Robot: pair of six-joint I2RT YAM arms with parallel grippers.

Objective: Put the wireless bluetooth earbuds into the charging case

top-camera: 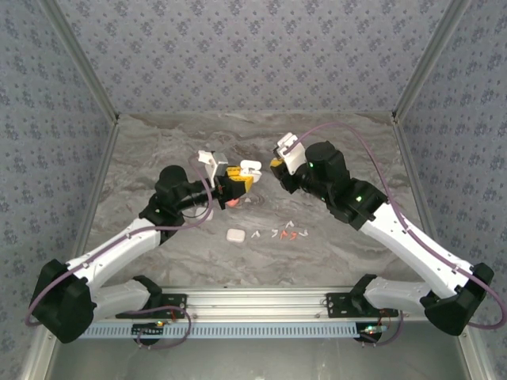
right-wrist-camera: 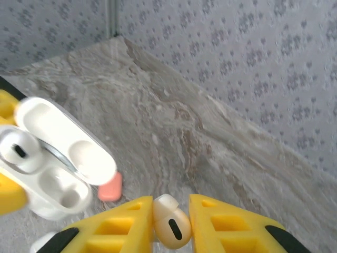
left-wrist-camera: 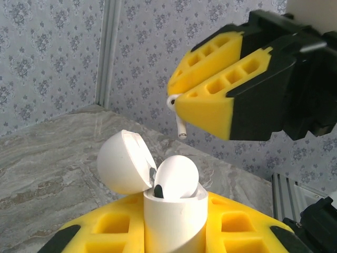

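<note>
While both arms hang above the marble table [top-camera: 158, 150], the left gripper [top-camera: 235, 184] is closed tightly on the body of an open white charging case [left-wrist-camera: 174, 216]. Its lid [left-wrist-camera: 124, 163] leans back to one side of these jaws. The right gripper [right-wrist-camera: 171, 211] stands just beside, its jaws nearly closed on a white earbud [right-wrist-camera: 171, 225]. A closed case [top-camera: 234, 234] lies on the table below both jaws, well apart from them. A seated earbud [left-wrist-camera: 176, 176] rests in the charging case, just above the left jaws. The stem of the white earbud sticks out from the right jaws toward the charging case, without touching it. Some loose earbuds [top-camera: 277, 233] lie in a row near the closed case.
</note>
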